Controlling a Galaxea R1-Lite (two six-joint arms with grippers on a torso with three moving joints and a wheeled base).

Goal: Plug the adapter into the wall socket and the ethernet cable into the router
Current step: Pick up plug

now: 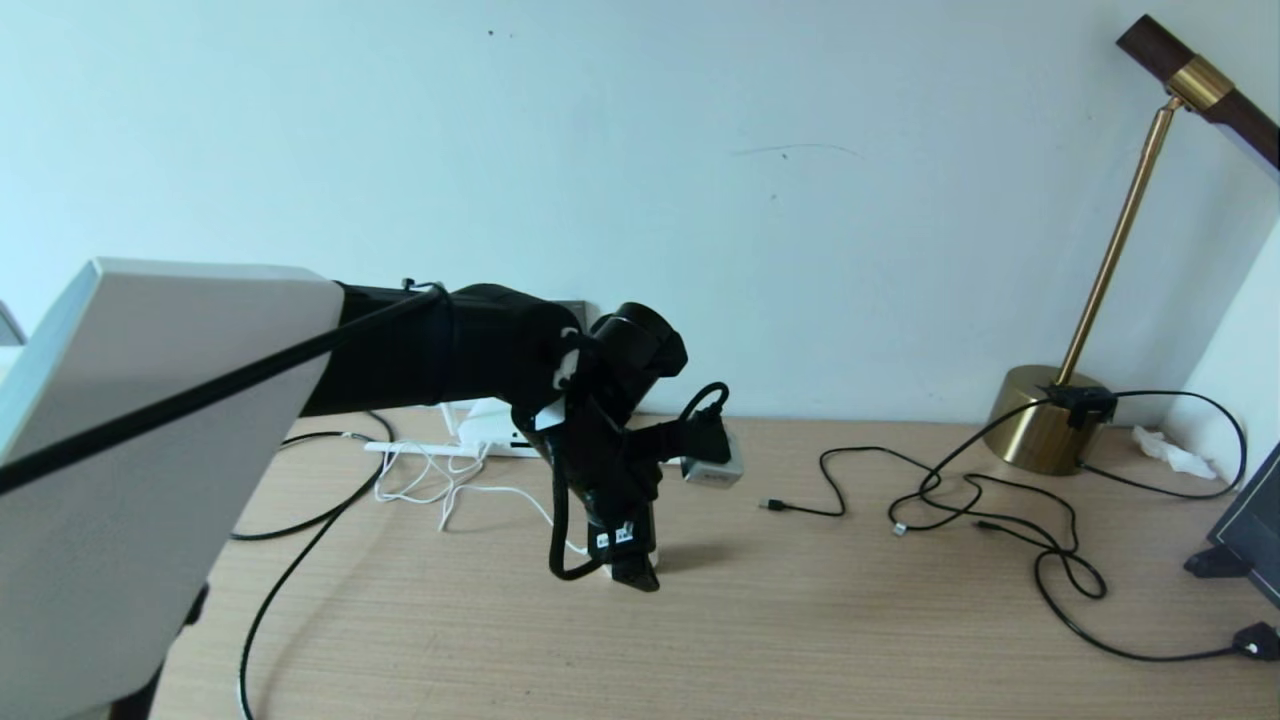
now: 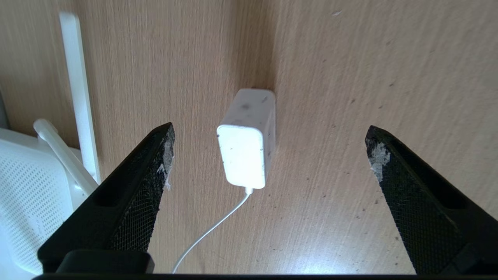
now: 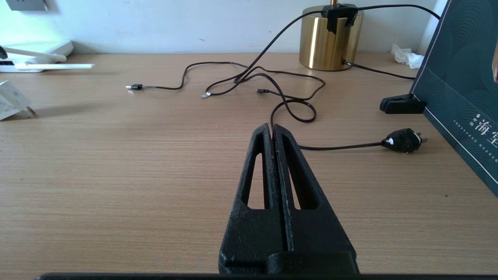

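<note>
My left gripper [image 1: 632, 572] [image 2: 268, 132] points down at the table with its jaws wide open. The adapter [image 2: 247, 144], a small white cube, stands on the wood between them, untouched, its thin white cord [image 2: 210, 229] trailing back. In the head view the gripper hides it. The white router [image 1: 480, 420] [image 2: 23, 194] [image 3: 39, 48] lies just behind my left arm with its antennas [image 2: 78, 97] flat. The grey wall socket [image 3: 27, 4] sits on the wall above it. A thick black cable, likely the ethernet cable [image 1: 290, 570], runs along the table's left; its plug is hidden. My right gripper [image 3: 272, 128] is shut and empty.
The pale block [image 1: 712, 470] just right of my left gripper is its wrist camera. Thin black cables [image 1: 1000, 500] sprawl across the right half, ending in a black plug [image 1: 1262, 640]. A brass lamp [image 1: 1045, 430] and a dark box [image 1: 1250, 530] stand at the right.
</note>
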